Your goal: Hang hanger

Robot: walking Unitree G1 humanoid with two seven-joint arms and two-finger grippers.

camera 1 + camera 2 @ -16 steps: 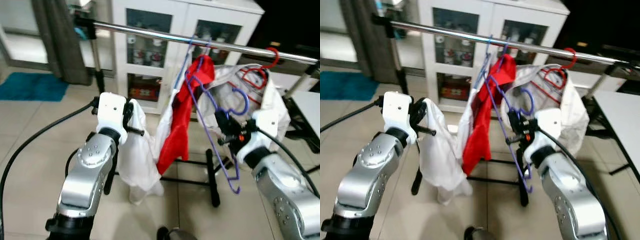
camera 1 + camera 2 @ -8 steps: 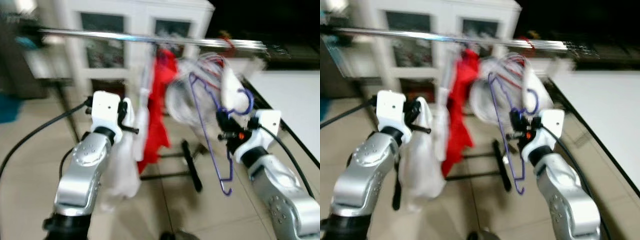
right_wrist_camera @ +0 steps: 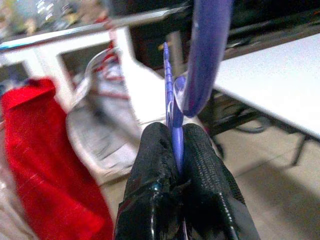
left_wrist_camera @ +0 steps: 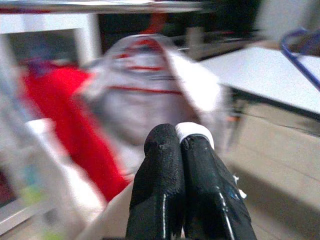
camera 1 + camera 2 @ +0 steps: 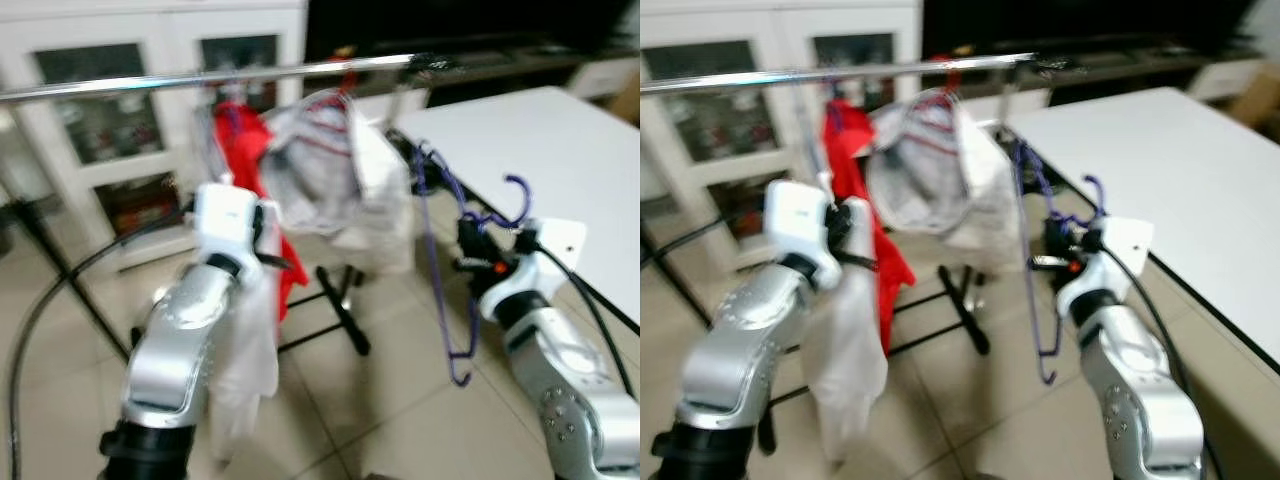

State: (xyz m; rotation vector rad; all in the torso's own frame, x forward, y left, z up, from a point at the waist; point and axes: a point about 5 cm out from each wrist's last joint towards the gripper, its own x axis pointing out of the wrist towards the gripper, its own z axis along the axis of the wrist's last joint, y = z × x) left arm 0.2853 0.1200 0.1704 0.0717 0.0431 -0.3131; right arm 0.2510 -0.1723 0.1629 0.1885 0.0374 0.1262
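While the purple wire hanger is pinched just below its hook between the closed fingers of the right gripper, its frame is left dangling free, well to the right of the chrome rail and beside the white table. A white garment is clamped in the closed fingers of the left gripper, so that it drapes clear of the floor. A red garment and a pale one are already hung on the rail. Judging by the gap, the hanger is not yet hung.
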